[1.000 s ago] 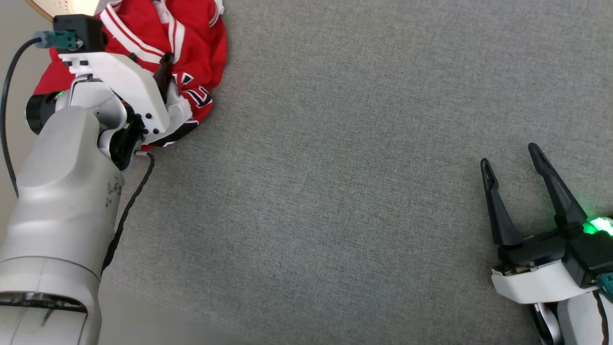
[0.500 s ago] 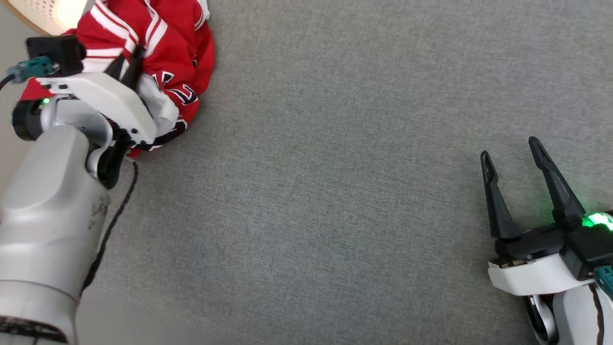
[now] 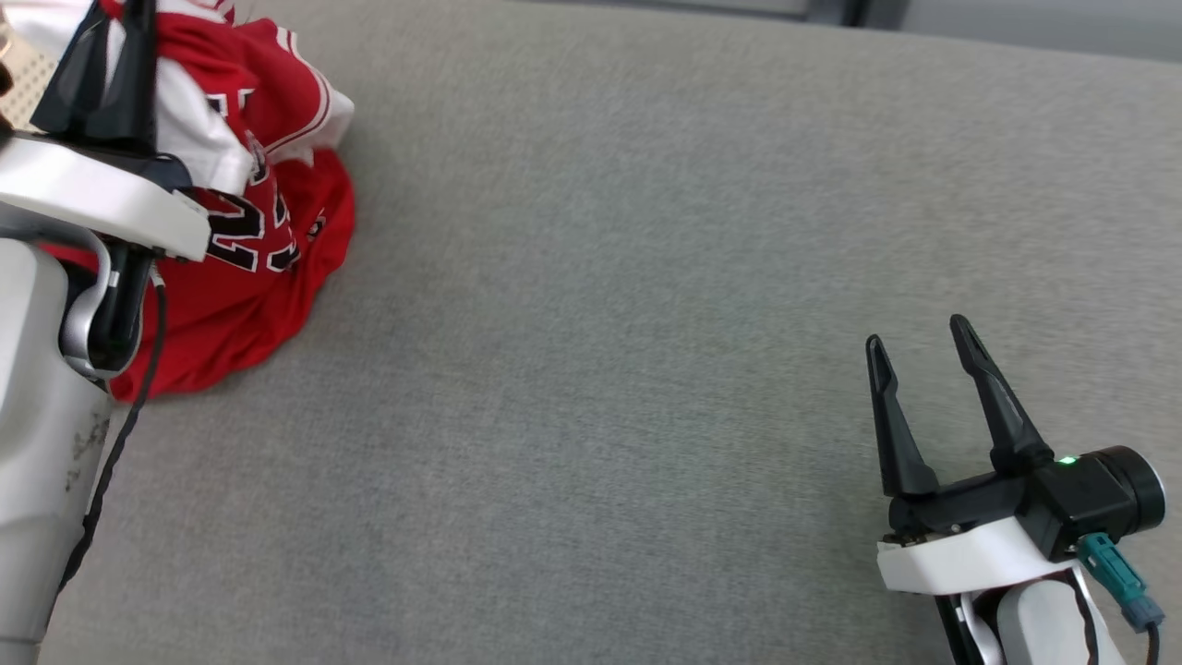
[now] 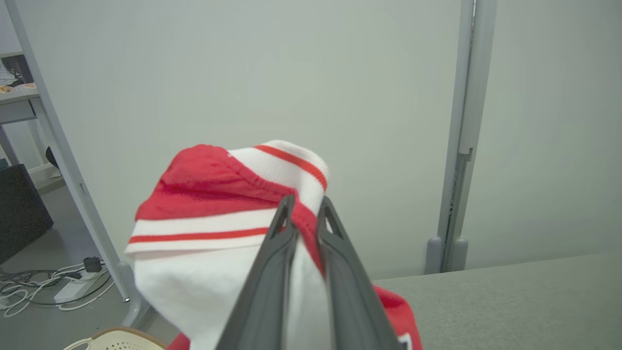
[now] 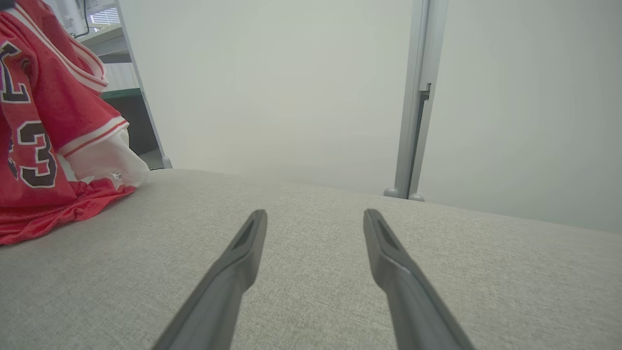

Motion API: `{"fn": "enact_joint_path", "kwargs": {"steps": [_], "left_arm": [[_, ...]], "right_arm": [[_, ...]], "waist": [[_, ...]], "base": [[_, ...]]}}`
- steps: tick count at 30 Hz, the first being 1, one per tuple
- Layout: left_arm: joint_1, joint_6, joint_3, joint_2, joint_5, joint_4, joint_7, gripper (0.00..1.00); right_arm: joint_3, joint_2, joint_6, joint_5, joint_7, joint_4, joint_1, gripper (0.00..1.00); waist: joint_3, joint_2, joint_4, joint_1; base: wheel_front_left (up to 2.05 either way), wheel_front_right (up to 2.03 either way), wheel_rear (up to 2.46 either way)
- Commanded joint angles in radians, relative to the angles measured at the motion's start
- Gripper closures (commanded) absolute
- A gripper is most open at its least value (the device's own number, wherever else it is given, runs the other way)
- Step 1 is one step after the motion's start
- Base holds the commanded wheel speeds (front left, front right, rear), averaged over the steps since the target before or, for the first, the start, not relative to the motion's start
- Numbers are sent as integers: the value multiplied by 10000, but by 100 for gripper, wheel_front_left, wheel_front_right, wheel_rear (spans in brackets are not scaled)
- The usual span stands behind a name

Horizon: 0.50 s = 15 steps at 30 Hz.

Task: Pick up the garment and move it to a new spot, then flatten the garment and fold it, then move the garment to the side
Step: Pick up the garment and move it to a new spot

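The garment (image 3: 277,231) is a red jersey with white trim and dark numbers, at the far left of the grey table (image 3: 600,323). My left gripper (image 3: 118,18) is shut on a white and red striped fold of the garment (image 4: 218,194), held up off the table. In the left wrist view the cloth is pinched between the tips of that gripper (image 4: 306,199). The garment's lower part (image 5: 43,121) still rests on the table. At the lower right my right gripper (image 3: 916,330) stands open and holds nothing; its fingers (image 5: 243,253) hover low over bare table.
A beige perforated basket (image 3: 23,74) stands beyond the table's left edge, behind the garment. A pale wall panel with a grey post (image 4: 459,146) runs along the far edge. Cables (image 4: 48,287) lie on the floor to the left.
My left gripper has shut on the garment and raised it, so the jersey now hangs stretched with its numbers showing. The head camera has shifted. The right gripper stays open.
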Motion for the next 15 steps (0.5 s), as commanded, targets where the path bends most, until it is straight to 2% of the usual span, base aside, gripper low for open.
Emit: {"fn": "enact_joint_path", "kwargs": {"steps": [1,2,7,15], "left_arm": [[127,83,18,89,125,-158,-43,100],[391,243,-63,166,310,-1001,-39,100],[734,631,-288,259,445,-2976,529,100],[687,1308,-330,-15,176,-5064,1496,100]], "right_arm": [[4,13,-24,70,-10,40,112,0],[27,75,-24,160,-10,87,192,0],[229,126,-24,715,-10,104,321,0],[305,126,-22,1636,-10,-33,177,0]], "waist": [[-600,0,-563,0],[-938,0,-877,0],[-1613,0,-1847,0],[-1704,0,-3971,0]], "base": [[0,0,0],[0,0,0],[0,0,0],[0,0,0]]}}
